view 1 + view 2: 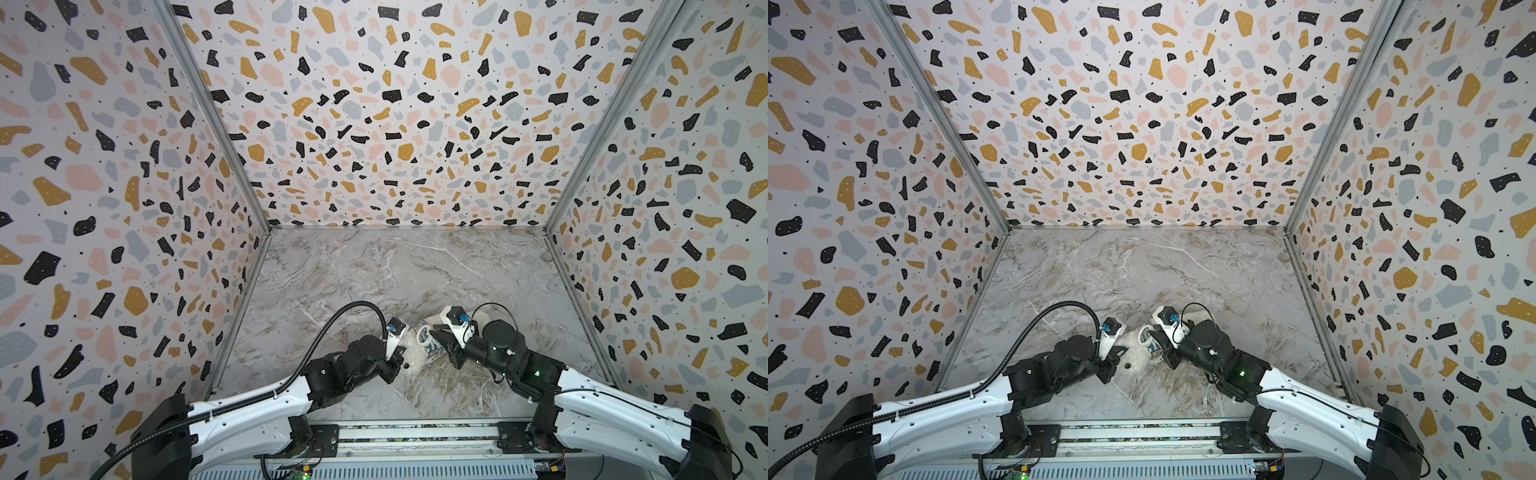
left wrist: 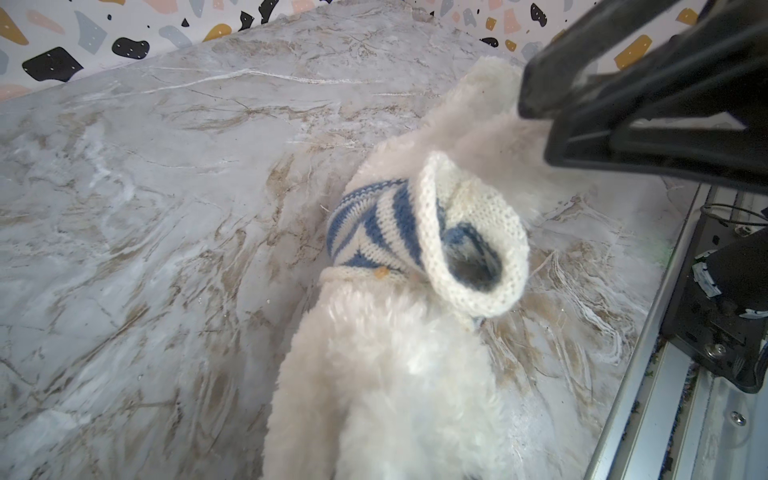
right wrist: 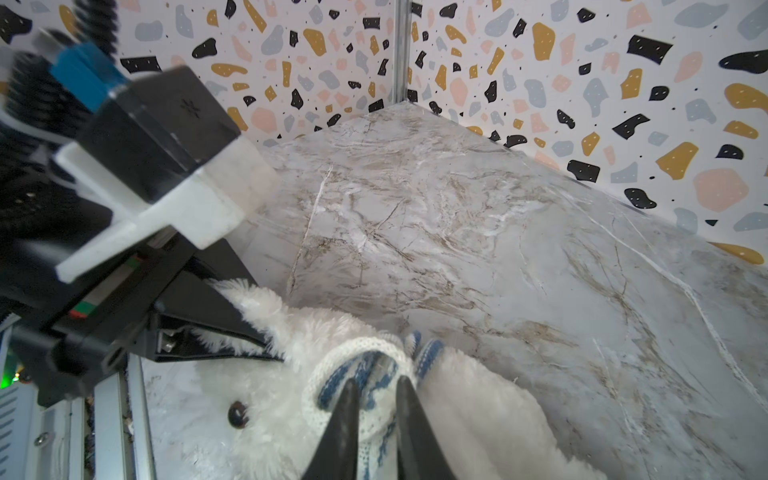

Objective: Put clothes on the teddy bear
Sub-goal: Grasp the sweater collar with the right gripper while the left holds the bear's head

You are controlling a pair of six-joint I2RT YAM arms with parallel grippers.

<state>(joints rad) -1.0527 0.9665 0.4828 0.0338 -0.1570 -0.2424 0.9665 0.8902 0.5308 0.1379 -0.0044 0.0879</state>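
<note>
The teddy bear [image 1: 412,354] [image 1: 1136,353], white and fluffy, lies on the marble table near its front, between both grippers. In the left wrist view its fur [image 2: 395,374] fills the foreground and hides my left gripper's own fingers. The right wrist view shows my left gripper [image 3: 266,345] [image 1: 401,354] shut on the bear's fur beside its black eye [image 3: 237,414]. The blue-and-white striped shirt [image 2: 374,224] [image 1: 426,343] is bunched on the bear, its cream-rimmed opening gaping. My right gripper [image 3: 376,384] [image 1: 436,334] [image 2: 536,120] has its jaws close together with nothing between them.
The marble table [image 1: 415,270] stretches away behind the bear. Terrazzo-patterned walls [image 1: 395,124] close it in on three sides. A metal rail [image 1: 415,432] runs along the front edge, right below both arms.
</note>
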